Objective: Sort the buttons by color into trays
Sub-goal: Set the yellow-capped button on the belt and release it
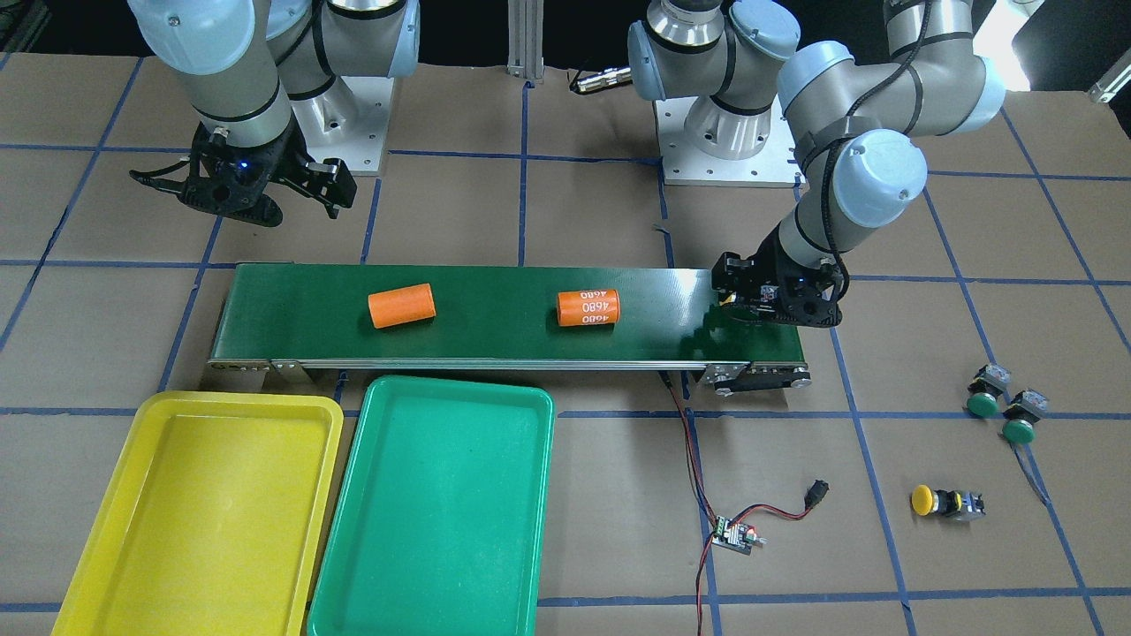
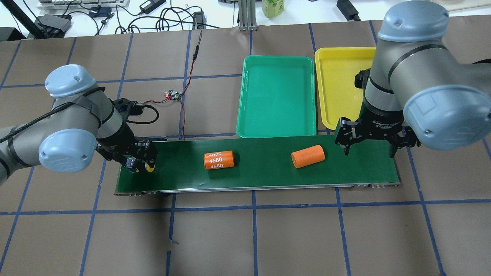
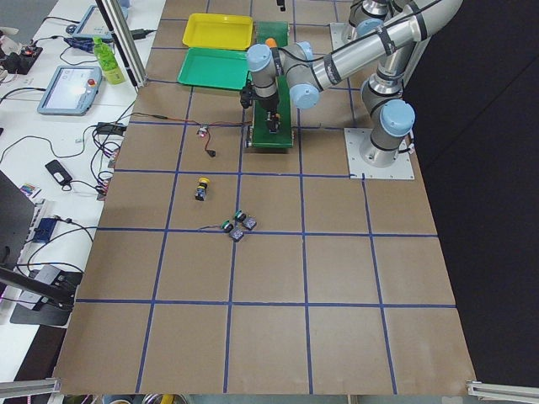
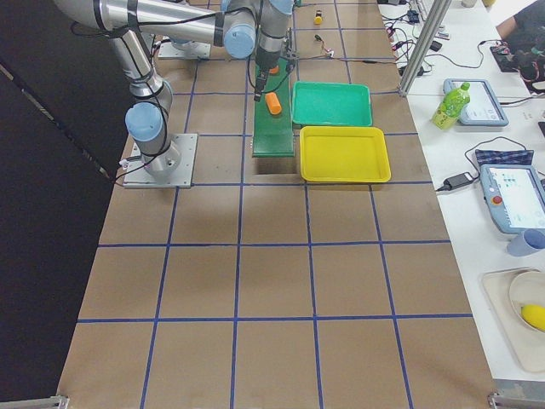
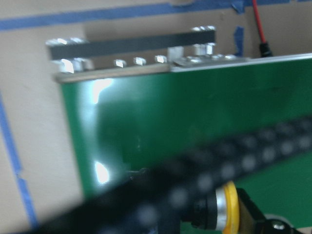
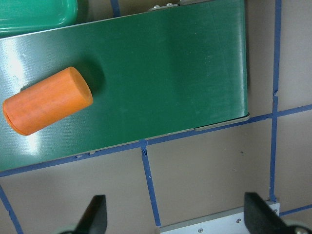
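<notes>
Across the table's middle, the conveyor belt (image 1: 495, 340) likely ferries cargo toward the yellow tray (image 1: 194, 512) and green tray (image 1: 433, 512), where the right gripper (image 2: 369, 152) hovers, fingers spread; the left gripper (image 2: 141, 163) clamps a yellow-capped button (image 5: 229, 214) over its far end. Three more buttons (image 1: 1018, 430) lie beyond.

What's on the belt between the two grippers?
Two orange cylinders: the 4680-marked cylinder nearer the left gripper, the plain cylinder nearer the right gripper. Overhead view.

Cylinders (image 1: 402, 306) on belt (image 1: 495, 300), trays (image 1: 459, 382) side by side beside it, buttons (image 1: 944, 502) off its end.
</notes>
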You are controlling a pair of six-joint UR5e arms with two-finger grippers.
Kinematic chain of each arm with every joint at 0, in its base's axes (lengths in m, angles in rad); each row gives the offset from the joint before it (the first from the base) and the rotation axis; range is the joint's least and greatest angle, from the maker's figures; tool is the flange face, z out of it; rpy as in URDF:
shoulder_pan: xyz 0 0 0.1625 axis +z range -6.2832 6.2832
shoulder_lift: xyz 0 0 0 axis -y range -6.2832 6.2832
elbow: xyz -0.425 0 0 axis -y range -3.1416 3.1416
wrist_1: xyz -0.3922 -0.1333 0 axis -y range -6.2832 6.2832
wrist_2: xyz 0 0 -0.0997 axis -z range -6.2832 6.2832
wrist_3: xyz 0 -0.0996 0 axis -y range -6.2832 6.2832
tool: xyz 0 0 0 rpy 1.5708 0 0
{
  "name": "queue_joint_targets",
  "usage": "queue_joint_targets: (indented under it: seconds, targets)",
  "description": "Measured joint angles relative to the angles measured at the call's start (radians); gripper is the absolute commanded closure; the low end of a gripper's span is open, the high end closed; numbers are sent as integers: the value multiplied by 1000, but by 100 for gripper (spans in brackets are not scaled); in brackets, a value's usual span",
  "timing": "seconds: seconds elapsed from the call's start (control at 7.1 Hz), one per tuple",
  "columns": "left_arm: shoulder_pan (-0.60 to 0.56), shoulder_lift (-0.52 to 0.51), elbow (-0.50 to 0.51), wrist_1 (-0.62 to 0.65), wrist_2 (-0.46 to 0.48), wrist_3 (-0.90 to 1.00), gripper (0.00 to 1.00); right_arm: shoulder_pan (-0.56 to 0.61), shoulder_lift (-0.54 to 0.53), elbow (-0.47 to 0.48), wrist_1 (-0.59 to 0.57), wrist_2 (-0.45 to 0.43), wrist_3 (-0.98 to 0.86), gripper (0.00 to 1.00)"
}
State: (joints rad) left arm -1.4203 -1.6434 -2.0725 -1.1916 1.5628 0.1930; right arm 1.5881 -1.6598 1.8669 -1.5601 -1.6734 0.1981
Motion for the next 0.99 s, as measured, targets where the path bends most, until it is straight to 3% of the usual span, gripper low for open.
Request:
queue_joint_targets:
  seconds: [0.14, 0.7, 0.99]
  targets:
    - [-18, -13, 0, 28, -1, -39, 0, 0, 0, 0, 0, -1, 0, 0]
    - [-27, -31, 17, 101, -1, -48, 0, 0, 0, -1, -13, -1, -2, 0]
    - [-8, -57, 114, 94, 18, -10, 0, 0, 0, -2, -13, -1, -3, 0]
